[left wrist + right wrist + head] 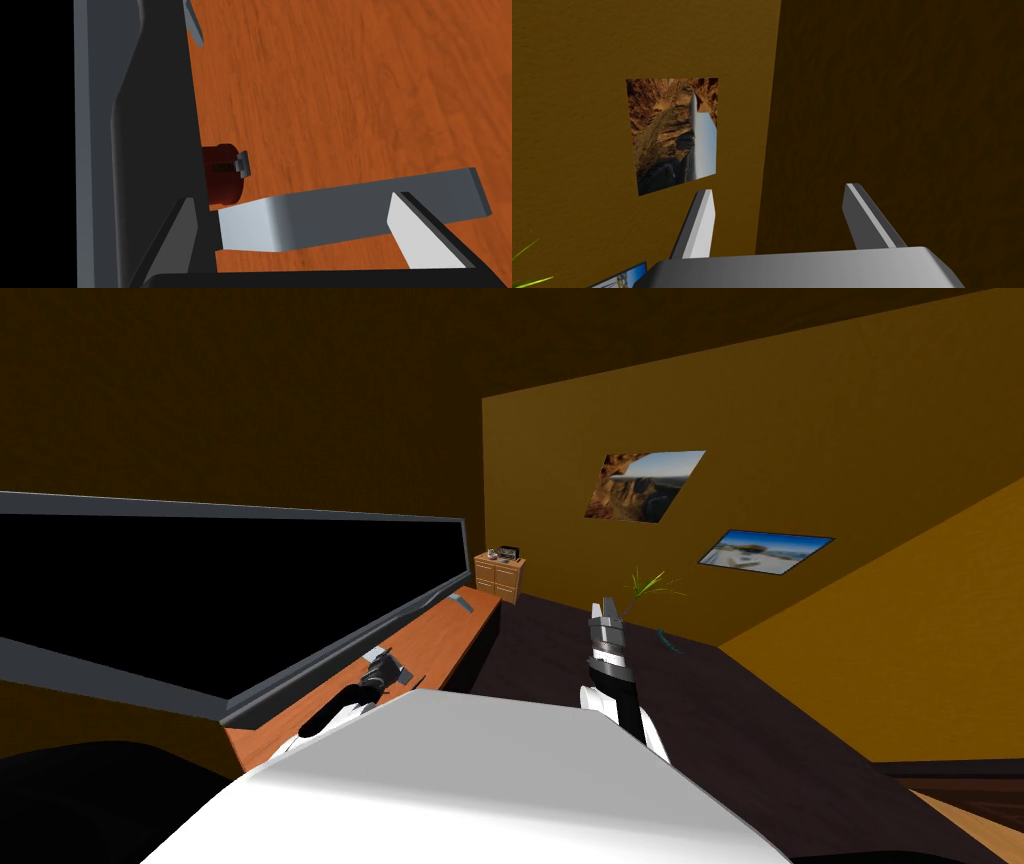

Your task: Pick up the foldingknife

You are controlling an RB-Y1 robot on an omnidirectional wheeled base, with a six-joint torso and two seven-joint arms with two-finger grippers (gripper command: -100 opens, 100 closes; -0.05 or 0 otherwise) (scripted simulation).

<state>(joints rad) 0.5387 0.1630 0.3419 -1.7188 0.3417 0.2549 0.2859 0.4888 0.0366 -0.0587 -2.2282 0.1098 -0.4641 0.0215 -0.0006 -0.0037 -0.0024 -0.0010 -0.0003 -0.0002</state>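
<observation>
The folding knife (226, 173) is a dark red, rounded body with a small grey clip. It lies on the orange-brown wooden top (350, 100), tucked against the lower edge of a big dark grey screen (145, 150), which partly hides it. My left gripper (300, 240) is open just short of it, low over the wooden top (440, 638). A grey foot (350, 212) of the screen lies across between its fingers (425, 237) and the knife. In the head view the left gripper (390, 666) sits beside the screen's base. My right gripper (605, 610) is raised and open (784, 220).
The wide black screen (200, 588) runs along the wooden top's left side, with a second grey foot (460, 602) farther on. A small wooden drawer unit (499, 573) stands in the far corner, and a green plant (650, 586) by the wall. Dark floor lies to the right.
</observation>
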